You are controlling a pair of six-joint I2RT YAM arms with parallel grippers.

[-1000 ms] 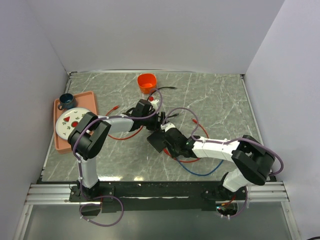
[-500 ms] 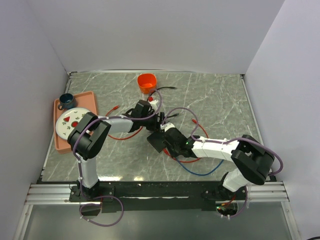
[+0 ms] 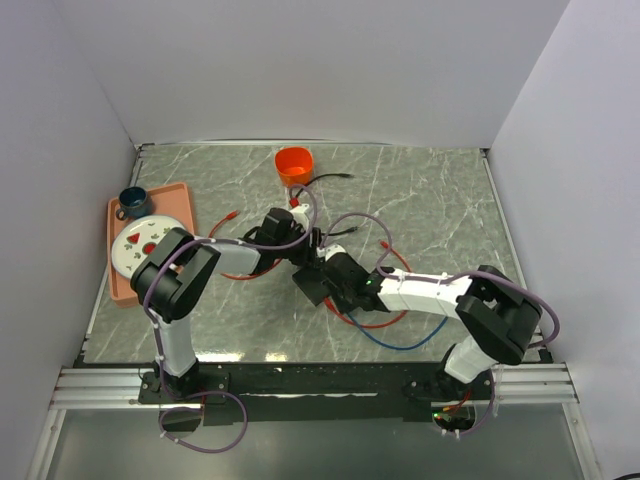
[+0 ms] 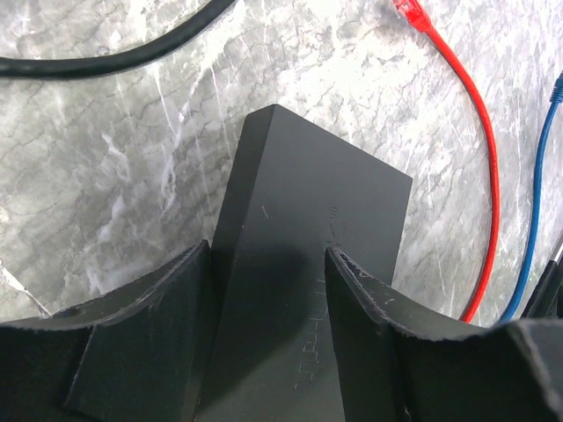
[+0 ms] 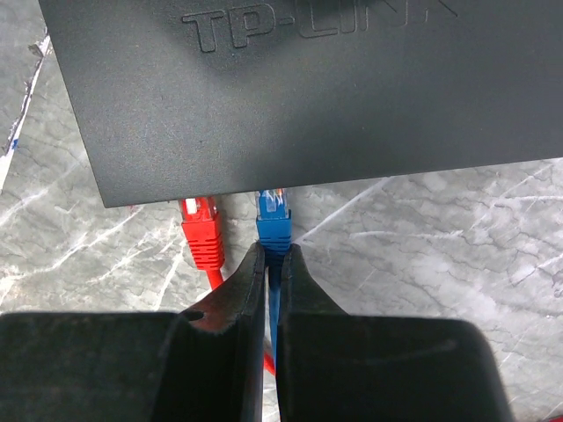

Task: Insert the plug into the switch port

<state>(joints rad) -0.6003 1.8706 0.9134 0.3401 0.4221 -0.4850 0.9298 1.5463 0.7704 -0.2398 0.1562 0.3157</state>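
Observation:
The flat black switch box point(image 5: 299, 88) fills the top of the right wrist view, with raised lettering on its top. Its port edge faces my right gripper point(image 5: 273, 251); the sockets themselves are hidden under that edge. My right gripper is shut on the blue plug point(image 5: 274, 220), just behind its boot. The plug's clear tip is at the box edge and still partly shows. A red plug point(image 5: 202, 230) sits at the edge just to its left. My left gripper point(image 4: 268, 255) is closing on the box point(image 4: 308, 229), one finger on each side. In the top view the box point(image 3: 312, 282) lies between both grippers.
An orange cup point(image 3: 293, 162) stands at the back centre. A pink tray point(image 3: 115, 290) at the left holds a white plate point(image 3: 140, 245) and a dark blue cup point(image 3: 132, 200). Red cable point(image 3: 240, 274), blue cable point(image 3: 400, 345) and black cable point(image 3: 335, 177) loop over the marble table around the box.
Both grippers and the box have shifted slightly to the left. The left wrist has drawn back a little.

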